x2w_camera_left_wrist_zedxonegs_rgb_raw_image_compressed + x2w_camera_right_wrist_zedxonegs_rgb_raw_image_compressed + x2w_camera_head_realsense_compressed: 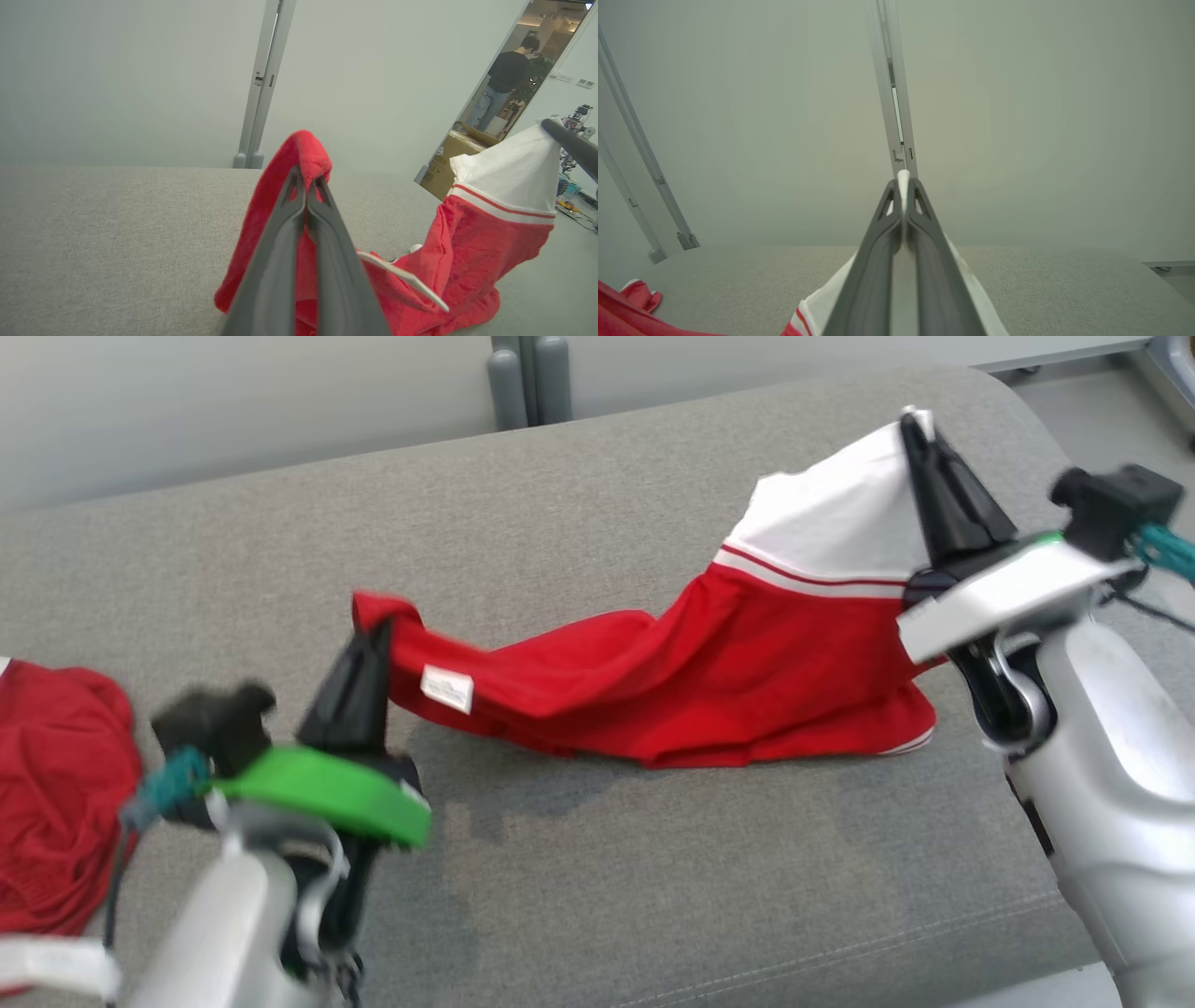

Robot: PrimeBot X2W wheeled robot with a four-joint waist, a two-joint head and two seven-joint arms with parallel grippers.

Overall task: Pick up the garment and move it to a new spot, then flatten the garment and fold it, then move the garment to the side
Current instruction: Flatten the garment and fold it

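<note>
A grey fabric cushion (597, 859) spans the frame. The red-and-white garment (709, 681) sags onto it right of centre, and a crumpled red cloth (56, 793) lies at the left edge.

I seem to be in a lab. Pale partition walls (140, 70), a cardboard box (444, 163), equipment (577, 119) past the doorway (542, 28).

The garment (709, 681) is soft matt knitted cloth in red and white, the cushion (597, 877) is grey, coarse-woven matt upholstery, the left gripper (306, 181) has fingers (275, 261) of smooth, matt dark plastic, and the right forearm shell (1111, 747) is smooth, glossy pale plastic.
</note>
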